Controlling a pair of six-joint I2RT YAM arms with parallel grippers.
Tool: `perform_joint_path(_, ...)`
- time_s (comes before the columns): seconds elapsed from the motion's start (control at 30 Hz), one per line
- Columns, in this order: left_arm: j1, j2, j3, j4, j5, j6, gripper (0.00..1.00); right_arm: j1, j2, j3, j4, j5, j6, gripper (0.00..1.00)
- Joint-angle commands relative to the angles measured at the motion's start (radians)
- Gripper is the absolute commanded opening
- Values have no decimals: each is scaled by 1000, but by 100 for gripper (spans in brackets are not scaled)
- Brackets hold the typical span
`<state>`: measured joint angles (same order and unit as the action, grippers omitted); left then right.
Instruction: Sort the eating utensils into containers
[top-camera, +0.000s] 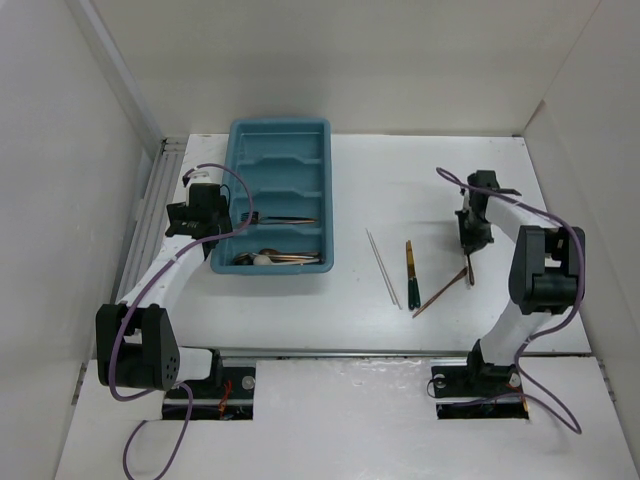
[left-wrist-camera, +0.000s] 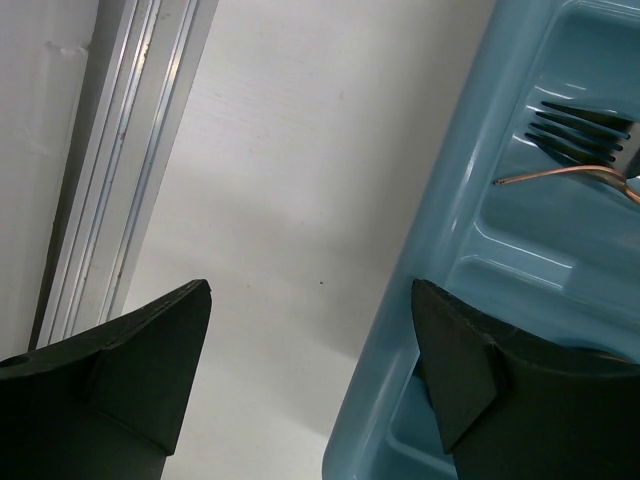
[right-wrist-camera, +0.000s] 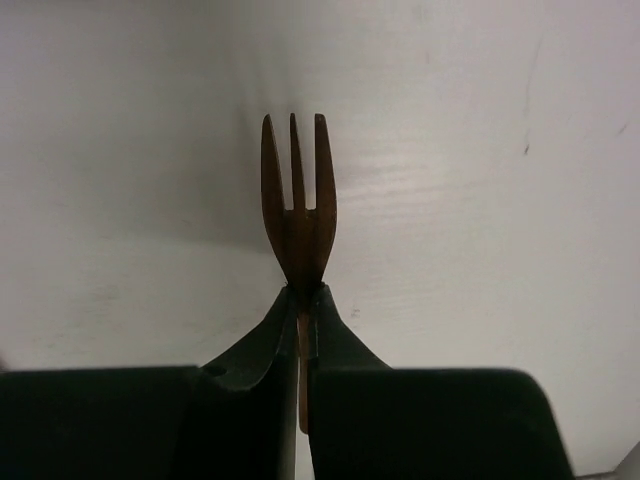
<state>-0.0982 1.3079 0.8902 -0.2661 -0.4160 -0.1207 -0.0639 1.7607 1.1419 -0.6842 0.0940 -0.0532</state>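
The teal cutlery tray (top-camera: 243, 135) stands at the back left. One compartment holds a dark slim piece (top-camera: 285, 221); the nearest holds copper pieces (top-camera: 295, 258) and a silver spoon (top-camera: 262, 259). My left gripper (top-camera: 222, 215) is open and empty, straddling the tray's left wall (left-wrist-camera: 440, 250), one finger over the table, one over the tray. Dark fork tines (left-wrist-camera: 580, 135) and a copper handle (left-wrist-camera: 560, 175) lie inside. My right gripper (right-wrist-camera: 305, 292) is shut on a copper fork (right-wrist-camera: 298, 190) at its neck, tines pointing ahead, at the right (top-camera: 470, 245).
On the table between the arms lie thin silver chopsticks (top-camera: 383, 268), a green-handled gold piece (top-camera: 411, 275) and a copper utensil (top-camera: 438, 294) set diagonally. An aluminium rail (left-wrist-camera: 130, 160) runs along the left wall. White walls close in the table.
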Motion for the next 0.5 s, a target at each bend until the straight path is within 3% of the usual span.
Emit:
perform_joint_path(0.0,3,-4,-13,13,-9,3,79,99,-35,184,-24,50,-42,0)
perform_joint_path(0.17,3,-4,-13,13,-9,3,79,390,-47,465,41,63,-85,0)
perform_joint_path(0.2,3,-4,-13,13,-9,3,79,492,-35,523,87,44,-102,0)
perform_joint_path(0.33,3,-4,-13,13,-18,3,79,698,74,640,436,-64,-189,0)
perform_joint_path(0.47,3,-4,-13,13,-27,3,79,809,256,811,561,-157,-252,0)
